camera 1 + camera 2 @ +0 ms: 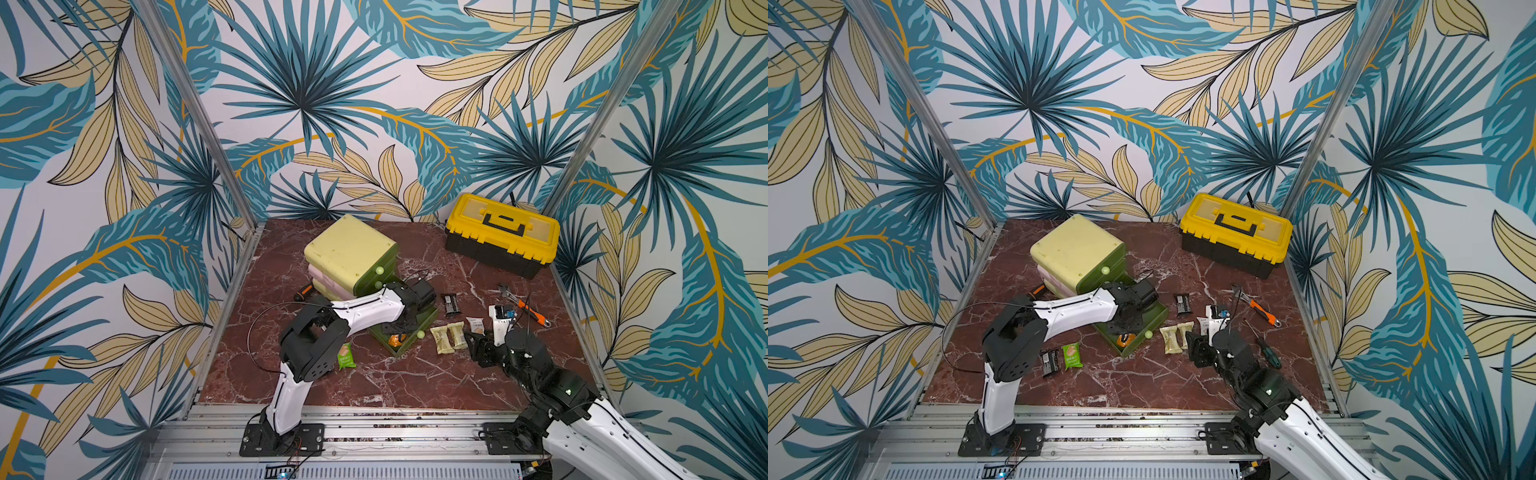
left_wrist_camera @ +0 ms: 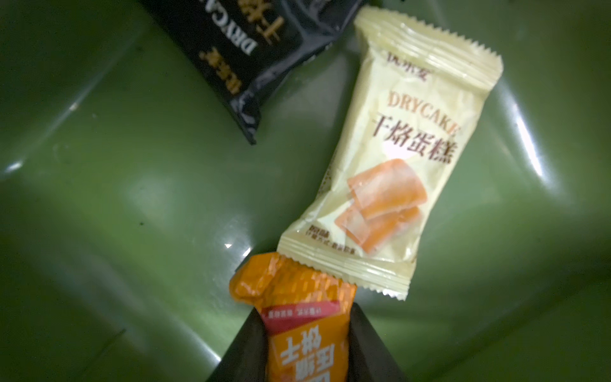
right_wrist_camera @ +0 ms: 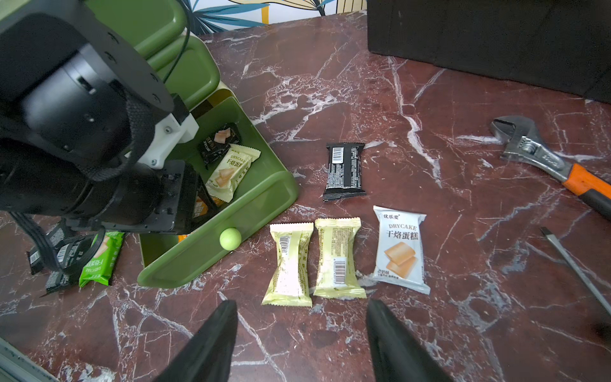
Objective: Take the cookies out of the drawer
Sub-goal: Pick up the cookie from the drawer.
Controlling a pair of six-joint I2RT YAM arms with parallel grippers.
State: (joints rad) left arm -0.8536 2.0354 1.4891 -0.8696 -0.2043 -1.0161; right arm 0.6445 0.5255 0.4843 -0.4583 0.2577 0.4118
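Pinching the orange packet (image 2: 307, 350) across its width, my left gripper (image 2: 305, 310) has a finger pressed to each long edge, down inside the green drawer (image 2: 132, 198). To do this well, I judge I should firm the squeeze before rising, since the wrapper looks slick and crumples easily. Then I should lift straight up until clear of the drawer's walls.

Just past my fingertips the cream-yellow packet (image 2: 390, 158) lays its crimped end over the orange one's tip, so it may drag along. A slow lift should let it slide off. Farther ahead and off to one side lies a black packet (image 2: 238, 49). Those three are all the cookies I can see in the drawer.

My right gripper (image 3: 301, 302) hangs with its jaws wide and empty over the marble table (image 3: 429, 99). Just ahead of its tips lies a pale yellow packet (image 3: 291, 264) with its twin (image 3: 339, 258) alongside and a white packet (image 3: 401, 248) next to that, all already out.
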